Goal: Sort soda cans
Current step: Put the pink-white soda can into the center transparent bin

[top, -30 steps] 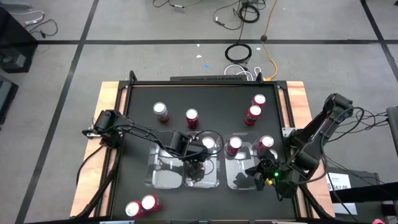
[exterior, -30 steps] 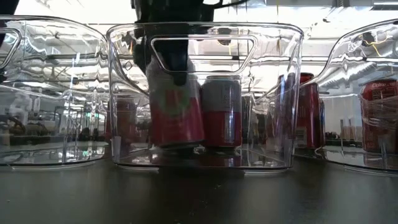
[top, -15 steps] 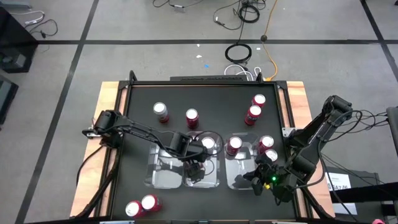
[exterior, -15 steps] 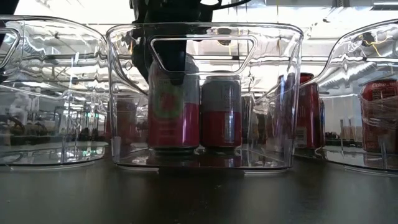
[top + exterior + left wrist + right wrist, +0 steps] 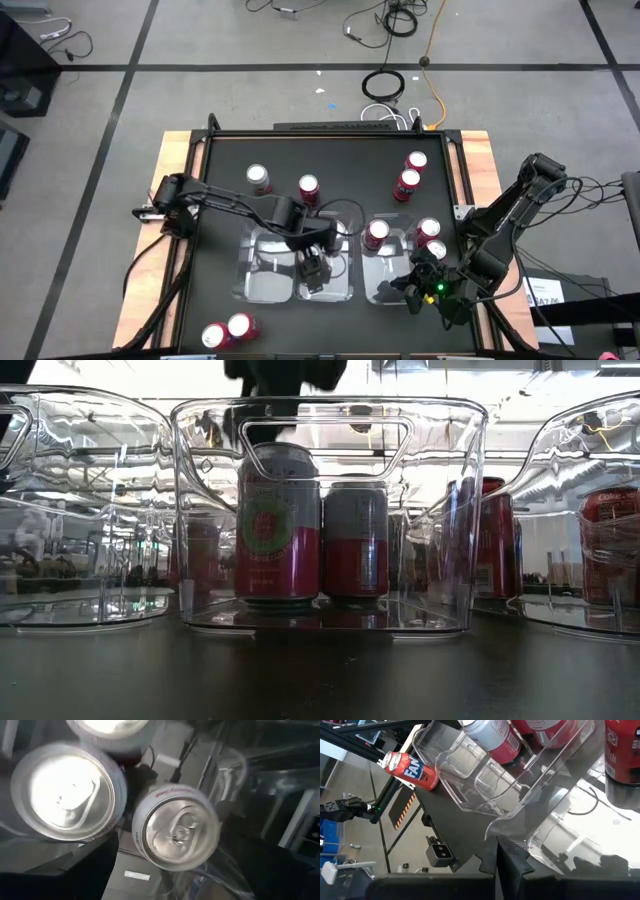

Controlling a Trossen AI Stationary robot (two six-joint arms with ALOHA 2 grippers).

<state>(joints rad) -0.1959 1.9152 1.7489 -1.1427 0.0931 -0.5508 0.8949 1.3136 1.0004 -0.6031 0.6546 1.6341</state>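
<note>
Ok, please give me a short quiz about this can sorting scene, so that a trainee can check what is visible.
1. True or false: the left gripper, above the middle tray, has its jaws shut on a can.
2. How many cans stand in the middle tray in the low view? A one, B two, C four.
3. Fill in: at the lower left of the high view, ___ cans stand upright on the table.
Key: 1 false, the jaws are open; 2 B; 3 two.
</note>
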